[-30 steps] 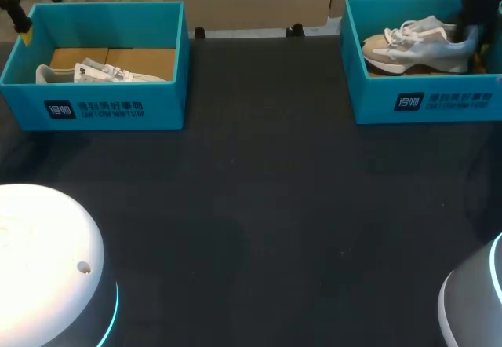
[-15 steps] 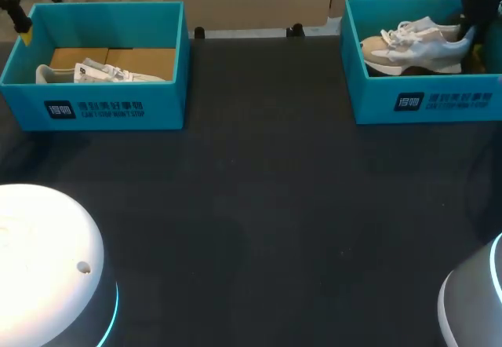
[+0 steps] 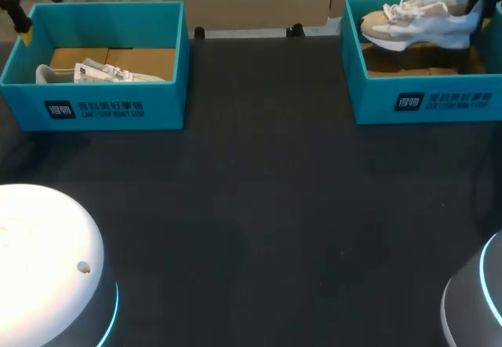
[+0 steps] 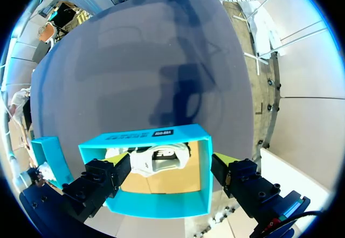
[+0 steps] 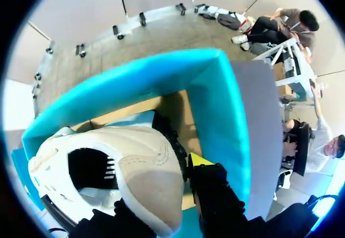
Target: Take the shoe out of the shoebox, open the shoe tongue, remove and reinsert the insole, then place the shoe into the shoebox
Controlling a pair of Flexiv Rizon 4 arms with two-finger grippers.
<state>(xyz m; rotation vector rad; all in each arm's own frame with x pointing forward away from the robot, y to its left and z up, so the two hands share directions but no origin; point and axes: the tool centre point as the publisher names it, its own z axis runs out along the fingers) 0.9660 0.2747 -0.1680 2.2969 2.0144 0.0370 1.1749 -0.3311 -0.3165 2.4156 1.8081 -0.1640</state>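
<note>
Now the right gripper [image 5: 157, 187] pinches the shoe [image 3: 420, 21], held above its shoebox [image 3: 369, 96]. The left gripper [image 4: 171, 163] hangs spread wide.

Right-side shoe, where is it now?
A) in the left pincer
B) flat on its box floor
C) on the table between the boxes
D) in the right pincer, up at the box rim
D: the shoe sits at rim height over the right box, and the right wrist view shows its heel clamped in the right pincer.
</note>
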